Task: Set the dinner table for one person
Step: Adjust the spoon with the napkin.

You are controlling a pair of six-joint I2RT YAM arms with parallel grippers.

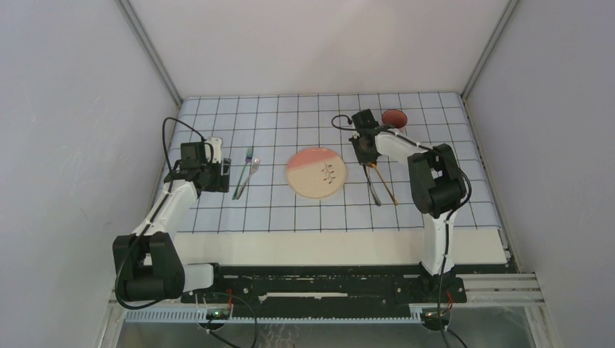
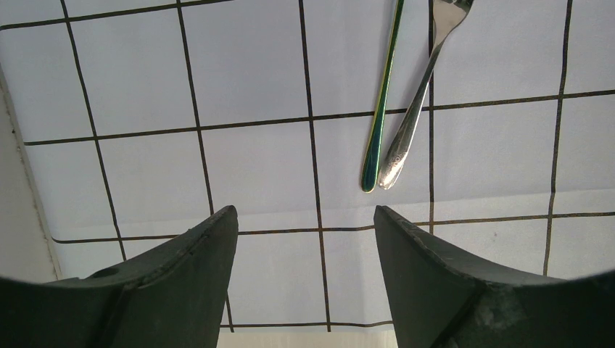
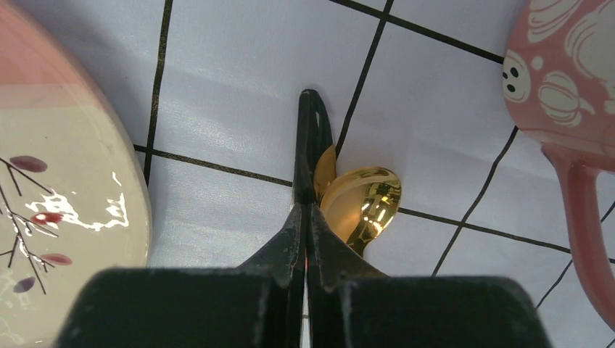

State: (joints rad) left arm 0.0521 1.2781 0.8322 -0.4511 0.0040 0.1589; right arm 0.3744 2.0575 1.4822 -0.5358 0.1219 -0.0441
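Gridded cloth [image 1: 290, 210], plate [image 1: 316, 172] (pink-topped), mug [image 1: 394, 117], fork [image 2: 417, 109]

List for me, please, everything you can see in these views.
Plate: one, pink and cream, cloth centre.
Fork: one, silver, left of plate.
Slim utensil: one, green, beside fork.
Spoon: one, gold, right of plate.
Dark utensil: one, grey, beside spoon.
Mug: one, pink, far right.
Cloth: one, pale blue gridded, on table.
Dinner table: one, cream, under everything.
Left gripper: one, black, open near fork.
Right gripper: one, black, shut over spoon.
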